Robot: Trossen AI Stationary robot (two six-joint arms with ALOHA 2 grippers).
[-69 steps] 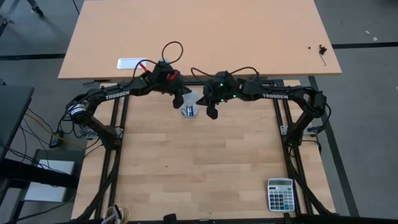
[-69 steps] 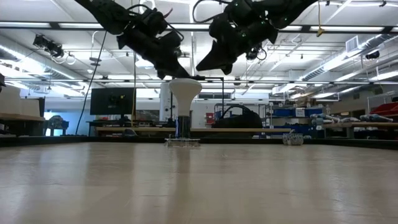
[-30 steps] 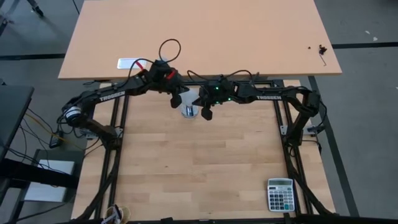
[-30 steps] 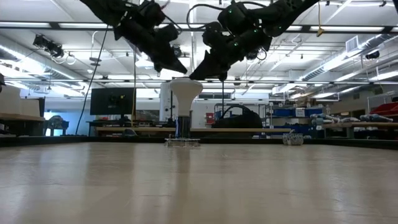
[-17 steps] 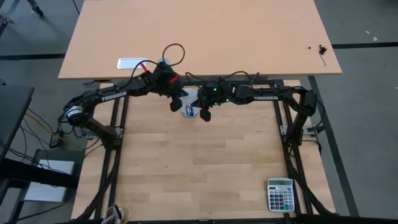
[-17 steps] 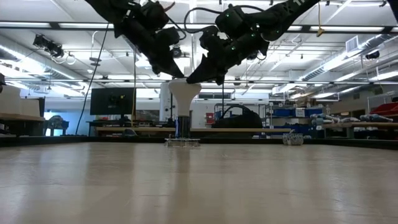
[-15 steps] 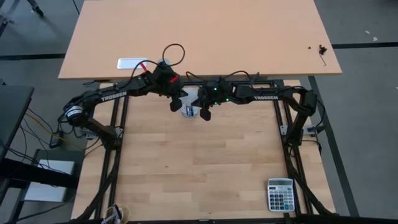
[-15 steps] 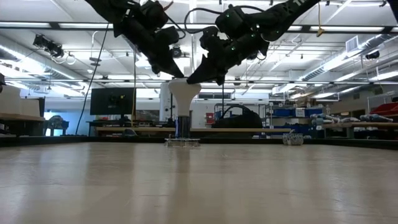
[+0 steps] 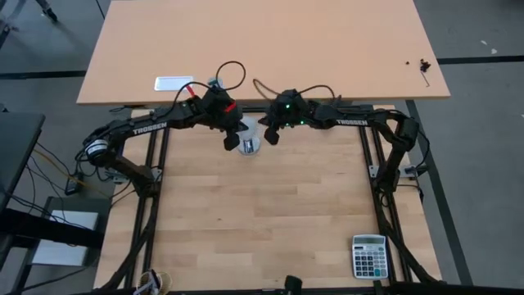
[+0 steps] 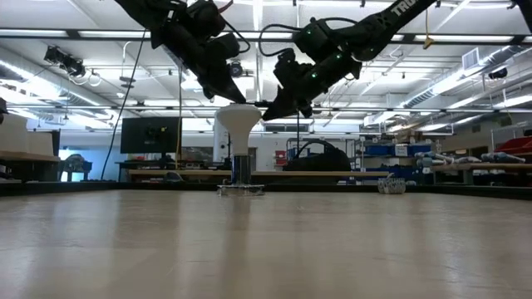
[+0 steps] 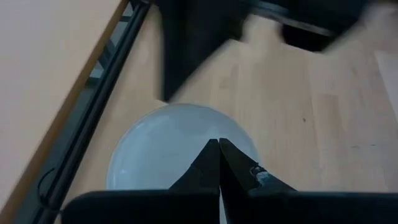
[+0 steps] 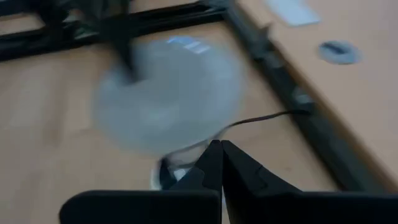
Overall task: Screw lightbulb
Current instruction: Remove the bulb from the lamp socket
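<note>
The white lightbulb (image 10: 238,116) stands upright, its narrow neck down in a small socket (image 10: 241,188) on the wooden table near its far edge. It also shows in the high view (image 9: 249,145). My left gripper (image 10: 230,99) is shut, slanting down just above the left of the bulb's head, which fills the left wrist view (image 11: 168,146). My right gripper (image 10: 265,113) is shut, slanting down at the right side of the head; the bulb is blurred in the right wrist view (image 12: 168,93). My left gripper's shut fingertips (image 11: 214,152) hang just over the top of the bulb's head; I cannot tell whether they touch it. My right gripper's shut fingertips (image 10: 268,110) meet the right rim of the bulb's head (image 10: 258,113), slanting down from the table's right. The bulb stays upright in its socket.
A black cord (image 12: 261,118) runs from the socket toward the far rail. A calculator (image 9: 369,256) lies at the near right corner. A second tabletop (image 9: 262,49) with a white card (image 9: 173,83) stands beyond the far edge. Black frame rails (image 9: 155,188) run along both sides.
My right gripper has gone toward the table's far edge, and its shut tips now stand at the right rim of the bulb's head. The bulb's head, with its socket, has shifted a little toward the table's left.
</note>
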